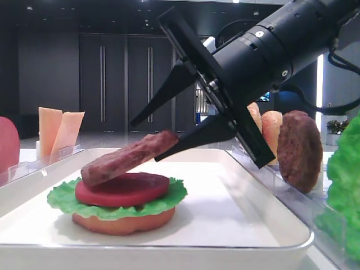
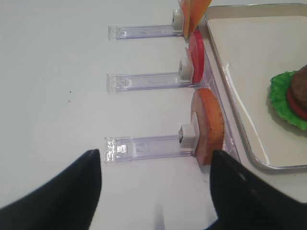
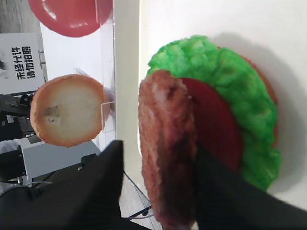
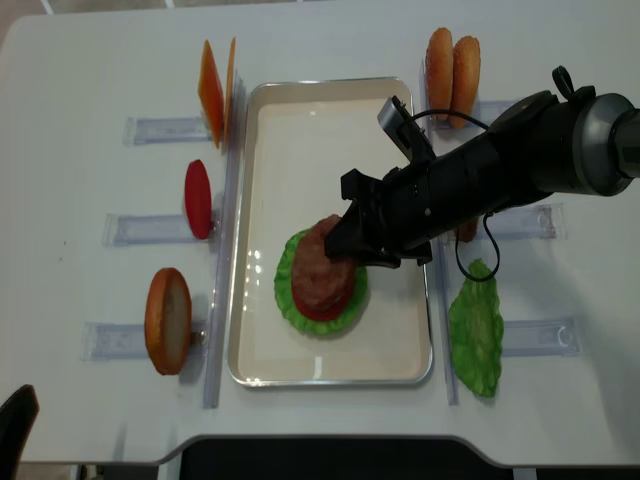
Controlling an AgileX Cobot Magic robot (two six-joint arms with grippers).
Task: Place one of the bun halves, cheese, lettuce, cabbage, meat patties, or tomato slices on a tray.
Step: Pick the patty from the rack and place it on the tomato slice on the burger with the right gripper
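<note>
Seen from above, the right gripper (image 4: 352, 240) reaches over the white tray (image 4: 290, 110), at a meat patty (image 4: 318, 267) lying on a tomato slice (image 4: 322, 306) and lettuce (image 4: 292, 300).

A white table (image 4: 90, 60) stands before dark wall panels (image 1: 112, 84) with a bright window strip (image 1: 320, 84).
</note>
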